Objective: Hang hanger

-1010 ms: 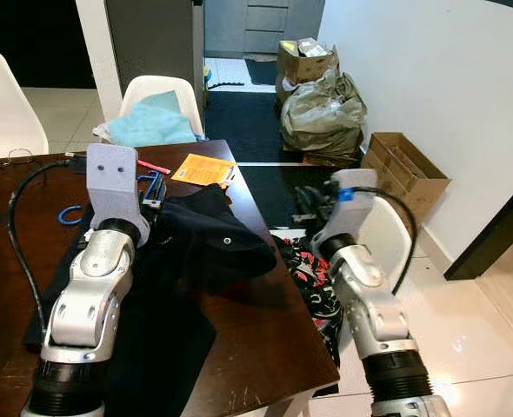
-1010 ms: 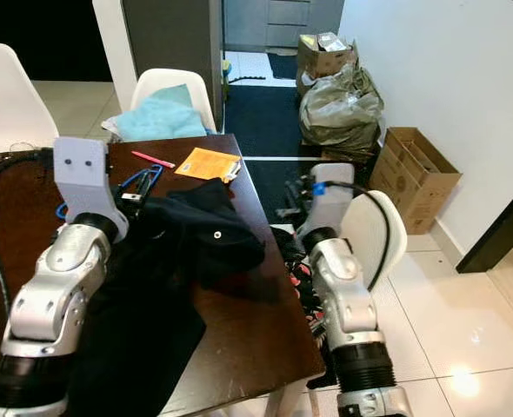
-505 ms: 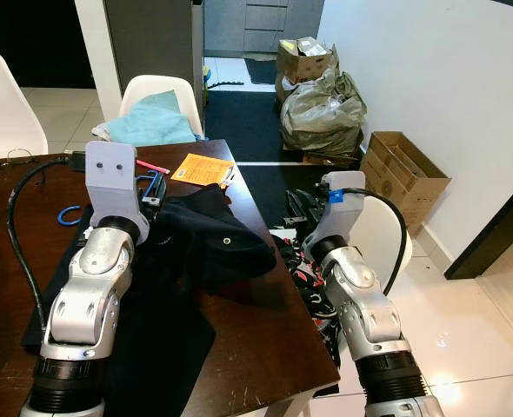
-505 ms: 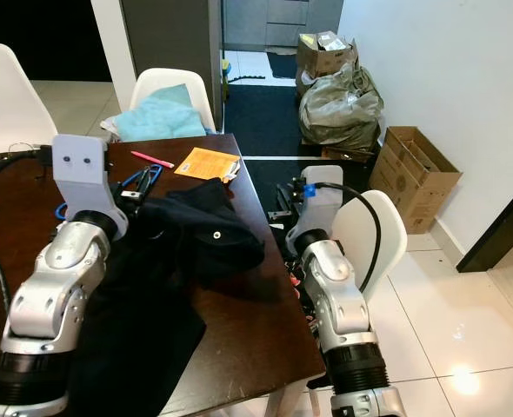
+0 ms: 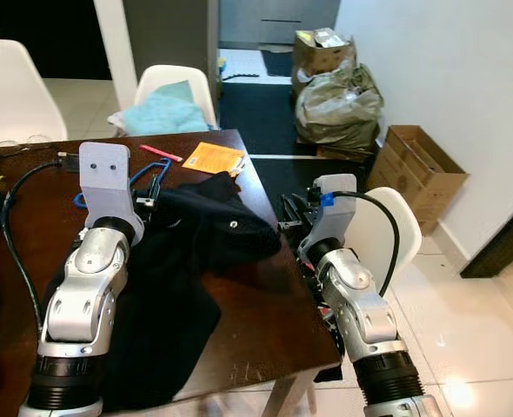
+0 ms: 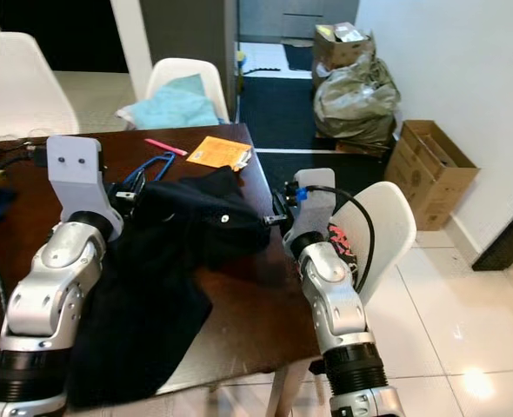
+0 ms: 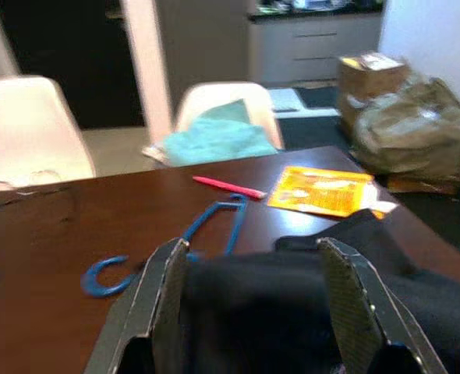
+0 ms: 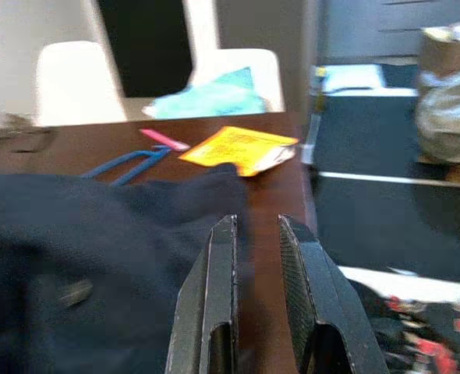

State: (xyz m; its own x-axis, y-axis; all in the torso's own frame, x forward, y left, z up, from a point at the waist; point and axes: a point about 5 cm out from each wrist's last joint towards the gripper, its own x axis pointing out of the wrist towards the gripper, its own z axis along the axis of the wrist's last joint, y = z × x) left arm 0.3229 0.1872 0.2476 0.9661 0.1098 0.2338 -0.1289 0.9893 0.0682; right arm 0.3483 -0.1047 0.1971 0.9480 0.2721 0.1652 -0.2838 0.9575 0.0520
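- Left eye view: the dark wooden table (image 5: 265,304) takes up the near left of the room, its right edge running from the far corner by the orange packet (image 5: 214,158) down to the near corner by the right arm.
- Pale glossy floor tiles (image 5: 465,347) lie open to the right of the table, as far as the white wall.
- A black garment (image 5: 187,261) sprawls over the table's middle, and one fold reaches close to the right edge.
- White chairs stand around the table: one (image 5: 374,234) is tucked at the right edge behind the right arm, and one at the far side holds a teal cloth (image 5: 163,113).
- Cardboard boxes (image 5: 423,169) and a stuffed bag (image 5: 339,100) line the wall, well apart from the table.
- The left gripper (image 7: 253,312) hovers over the garment's far edge, its fingers spread wide and holding nothing.
- The right gripper (image 8: 257,288) sits just off the table's right edge, its fingers nearly closed with a thin gap and nothing between them.
- The blue hanger (image 7: 183,241) lies flat on bare wood just beyond the garment, with its hook toward the table's left.
- A pink pen (image 7: 228,187) lies beside it, near the far edge.
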